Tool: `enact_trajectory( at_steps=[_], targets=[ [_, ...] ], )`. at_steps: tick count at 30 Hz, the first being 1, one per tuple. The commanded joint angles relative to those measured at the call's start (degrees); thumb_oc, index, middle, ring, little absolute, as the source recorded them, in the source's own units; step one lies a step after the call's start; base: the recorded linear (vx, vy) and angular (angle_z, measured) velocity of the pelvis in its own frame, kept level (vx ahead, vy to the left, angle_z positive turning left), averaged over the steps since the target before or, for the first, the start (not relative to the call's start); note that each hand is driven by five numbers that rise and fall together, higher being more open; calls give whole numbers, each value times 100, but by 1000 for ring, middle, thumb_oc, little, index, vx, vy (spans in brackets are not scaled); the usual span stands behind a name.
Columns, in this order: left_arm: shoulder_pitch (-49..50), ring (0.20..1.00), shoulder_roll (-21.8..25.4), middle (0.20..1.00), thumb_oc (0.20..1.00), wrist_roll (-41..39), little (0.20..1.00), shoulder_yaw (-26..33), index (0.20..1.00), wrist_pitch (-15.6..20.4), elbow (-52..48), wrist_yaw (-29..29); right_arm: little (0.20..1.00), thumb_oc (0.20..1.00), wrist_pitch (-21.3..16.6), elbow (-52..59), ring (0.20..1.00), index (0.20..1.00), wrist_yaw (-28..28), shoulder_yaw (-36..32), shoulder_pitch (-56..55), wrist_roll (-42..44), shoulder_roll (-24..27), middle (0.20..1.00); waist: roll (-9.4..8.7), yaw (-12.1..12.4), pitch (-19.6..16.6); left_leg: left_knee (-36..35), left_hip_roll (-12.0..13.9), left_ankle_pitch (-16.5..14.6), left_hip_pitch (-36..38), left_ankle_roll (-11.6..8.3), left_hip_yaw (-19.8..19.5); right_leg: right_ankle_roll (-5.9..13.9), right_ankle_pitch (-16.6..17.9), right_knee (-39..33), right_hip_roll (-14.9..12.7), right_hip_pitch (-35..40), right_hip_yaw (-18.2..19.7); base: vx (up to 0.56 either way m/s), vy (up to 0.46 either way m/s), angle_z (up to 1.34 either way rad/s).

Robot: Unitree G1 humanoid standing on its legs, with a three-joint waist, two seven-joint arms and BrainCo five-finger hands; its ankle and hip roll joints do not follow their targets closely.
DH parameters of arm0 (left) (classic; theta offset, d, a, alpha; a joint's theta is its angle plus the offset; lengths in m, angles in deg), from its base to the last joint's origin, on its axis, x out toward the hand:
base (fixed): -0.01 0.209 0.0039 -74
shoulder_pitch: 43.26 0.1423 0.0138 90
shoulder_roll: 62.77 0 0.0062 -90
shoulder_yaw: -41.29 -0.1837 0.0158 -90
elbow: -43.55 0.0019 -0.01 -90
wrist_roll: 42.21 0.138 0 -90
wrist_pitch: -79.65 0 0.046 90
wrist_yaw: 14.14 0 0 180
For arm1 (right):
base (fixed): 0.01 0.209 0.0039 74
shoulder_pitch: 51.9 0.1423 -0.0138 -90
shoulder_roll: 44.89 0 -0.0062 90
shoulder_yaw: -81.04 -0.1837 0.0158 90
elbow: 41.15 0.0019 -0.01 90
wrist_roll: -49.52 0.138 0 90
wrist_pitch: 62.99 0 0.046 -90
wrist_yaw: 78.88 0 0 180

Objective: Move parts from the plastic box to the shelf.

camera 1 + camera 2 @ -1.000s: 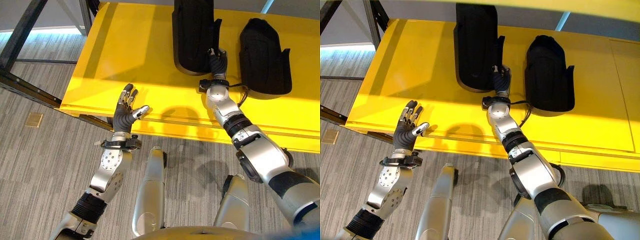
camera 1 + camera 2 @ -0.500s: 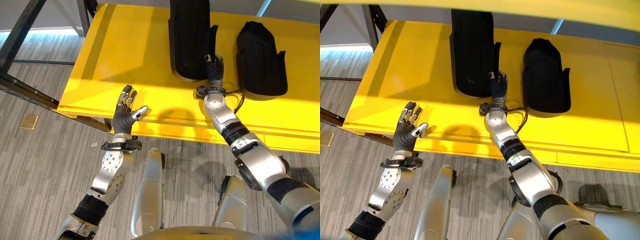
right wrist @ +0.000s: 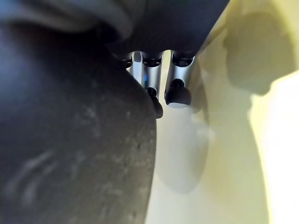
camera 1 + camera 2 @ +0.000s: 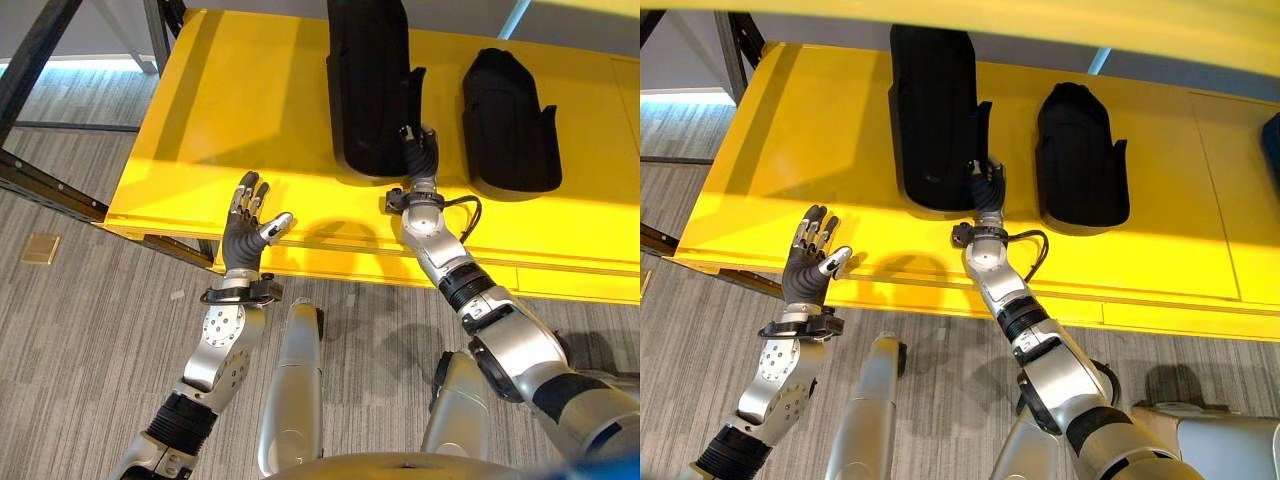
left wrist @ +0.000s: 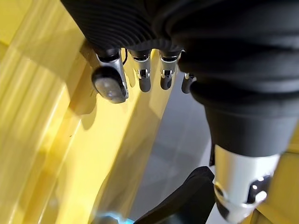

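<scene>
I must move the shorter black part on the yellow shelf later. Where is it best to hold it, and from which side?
Probably the near end of the shorter black part, from the shelf's front edge: it lies flat with that end toward the robot, and a narrow tab juts from its right side. The right hand is at the taller part beside it.

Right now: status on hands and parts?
Right hand against the taller black part on the yellow shelf, grip unclear. Left hand open, empty, at shelf edge. Second black part alongside.

Grey striped carpet floor [image 4: 90, 330]; small tan floor plate [image 4: 40, 248]
</scene>
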Motion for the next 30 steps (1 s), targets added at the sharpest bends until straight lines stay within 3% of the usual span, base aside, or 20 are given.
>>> enact_trajectory(
  at_steps=[1,11,12,13,30],
  targets=[
    [-432,1000,-243,1000,1000,2,1000,-188,1000,-249,522,-108,200,200,410,-600,200,200,-145,186,-869,383,-551,200,112,-14,329,151,73,-227,18,188,152,-518,165,665,311,-686,-3,0,0,0],
    [-417,1000,-239,1000,1000,9,1000,-193,1000,-256,503,-117,200,200,382,-680,200,200,-153,147,-958,530,-646,200,120,-15,323,138,85,-233,44,171,169,-515,149,657,318,-671,15,0,0,0],
    [-422,1000,-249,1000,1000,-6,1000,-200,1000,-252,518,-107,884,884,330,-650,884,884,-197,119,-965,679,-649,884,120,-16,340,117,83,-215,58,168,155,-513,152,653,325,-662,13,0,0,0],
    [-431,1000,-245,1000,1000,-11,1000,-194,1000,-252,525,-111,1000,1000,316,-607,1000,1000,-191,129,-968,690,-641,1000,118,-21,349,112,84,-208,62,167,162,-512,162,643,328,-653,11,0,0,0],
    [-407,1000,-274,1000,1000,4,1000,-142,1000,-238,519,-146,1000,1000,230,-97,1000,1000,-100,190,-1097,536,-595,1000,112,-62,319,71,93,-183,49,173,163,-506,167,619,335,-654,5,0,0,0]
  ],
)
